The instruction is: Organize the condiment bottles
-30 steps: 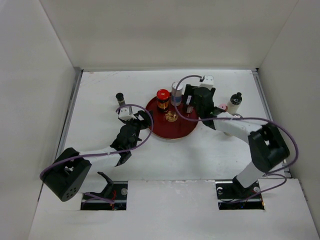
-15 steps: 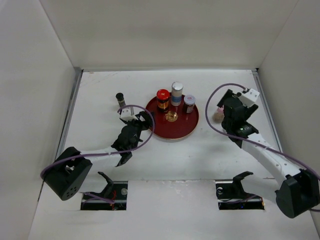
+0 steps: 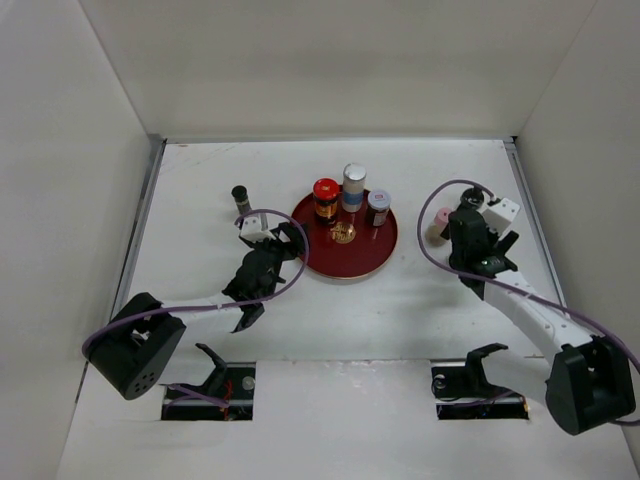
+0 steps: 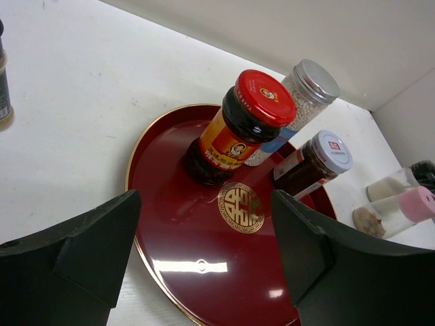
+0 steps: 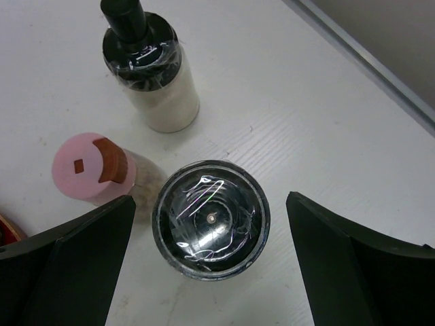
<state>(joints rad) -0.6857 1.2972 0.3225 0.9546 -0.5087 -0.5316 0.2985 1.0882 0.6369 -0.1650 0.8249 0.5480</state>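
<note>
The right end effector [image 5: 211,204] has left the red tray [image 3: 352,262] for the worktop's [image 3: 400,310] right edge. Its fingers are spread wide and empty either side of a black-lidded jar [image 5: 211,221], so the grey-capped dark jar [image 3: 378,205] looks delivered.

That makes three on the tray, with the red-capped jar [image 3: 326,197] and silver-capped shaker [image 3: 354,185]. Four are off it: the black-lidded jar, pink-capped shaker [image 5: 88,166], cream bottle [image 5: 153,75], and thin black-capped bottle [image 3: 240,196] nearer the left edge. The left end effector [image 4: 205,217] is open, empty, at the tray's left rim.
</note>
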